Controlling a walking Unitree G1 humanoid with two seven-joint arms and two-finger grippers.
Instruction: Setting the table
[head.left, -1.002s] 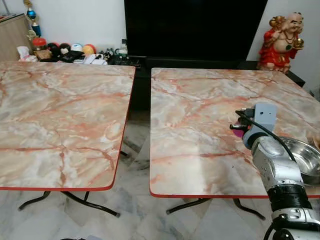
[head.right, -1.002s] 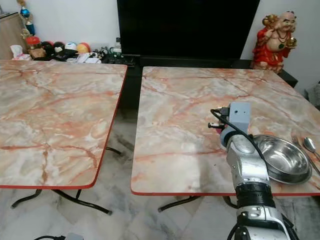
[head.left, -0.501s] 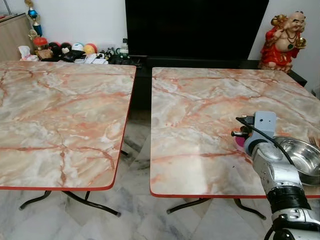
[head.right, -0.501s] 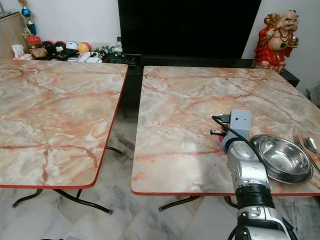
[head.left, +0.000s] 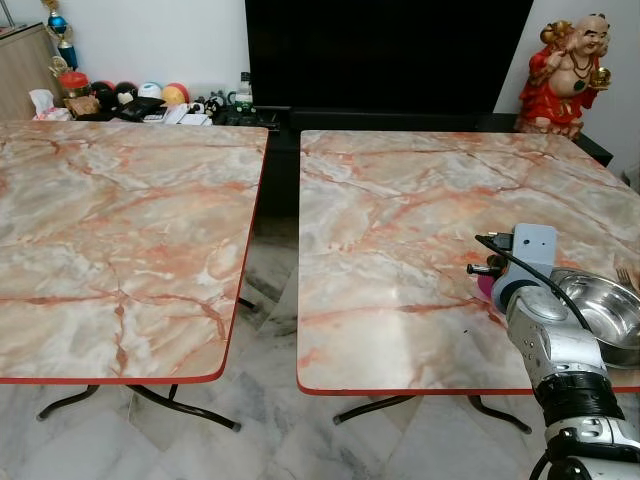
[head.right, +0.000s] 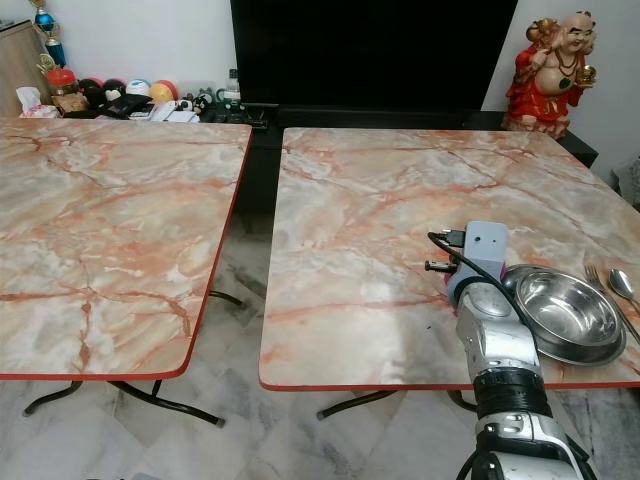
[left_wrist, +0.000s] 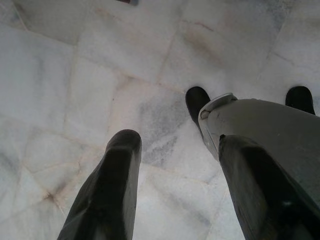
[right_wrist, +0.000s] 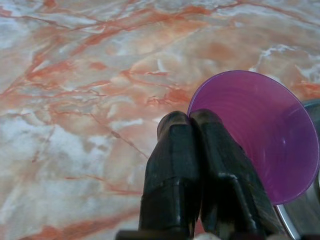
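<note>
Two tables stand side by side with a gap between them. On the right table (head.right: 400, 200), a bowl (head.right: 565, 312) sits near its front right corner, a fork (head.right: 600, 280) and spoon (head.right: 622, 287) beside it toward the right edge, a cup (right_wrist: 260, 130) touching the bowl's left.

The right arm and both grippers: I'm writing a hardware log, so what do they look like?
The right arm is rounded silver metal with a black ribbed joint, a grey-blue camera box and a looping black cable. The right gripper and left gripper have long, glossy black, round-tipped fingers.
</note>
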